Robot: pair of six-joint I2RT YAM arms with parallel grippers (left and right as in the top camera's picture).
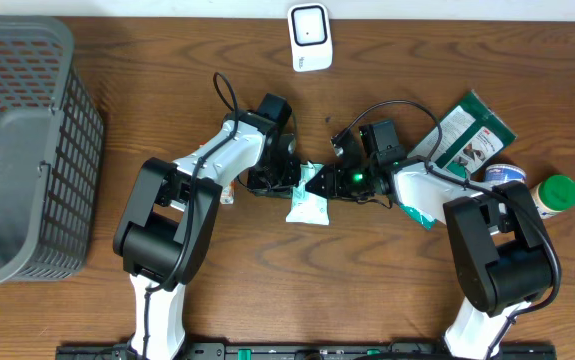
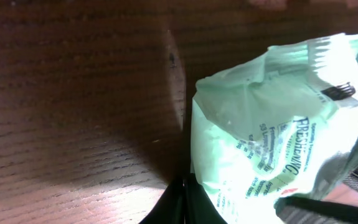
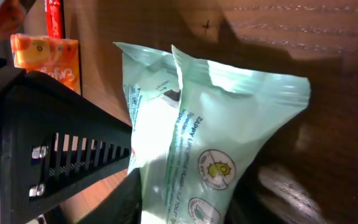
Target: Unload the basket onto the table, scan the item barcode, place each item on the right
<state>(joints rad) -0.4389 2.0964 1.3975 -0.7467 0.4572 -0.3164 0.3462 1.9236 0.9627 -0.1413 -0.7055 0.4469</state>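
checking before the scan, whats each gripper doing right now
left gripper: shut on the wipes packet
right gripper: jaws around the same packet, grip cannot be told

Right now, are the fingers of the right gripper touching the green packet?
Touching. In the right wrist view the green packet sits pinched between the right gripper's dark fingers, with no gap visible on either side.

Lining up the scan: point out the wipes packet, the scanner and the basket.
wipes packet [image 1: 307, 207]: overhead view, lower middle of pack.
scanner [image 1: 310, 37]: overhead view, white front face.
basket [image 1: 79, 140]: overhead view, right mesh wall.
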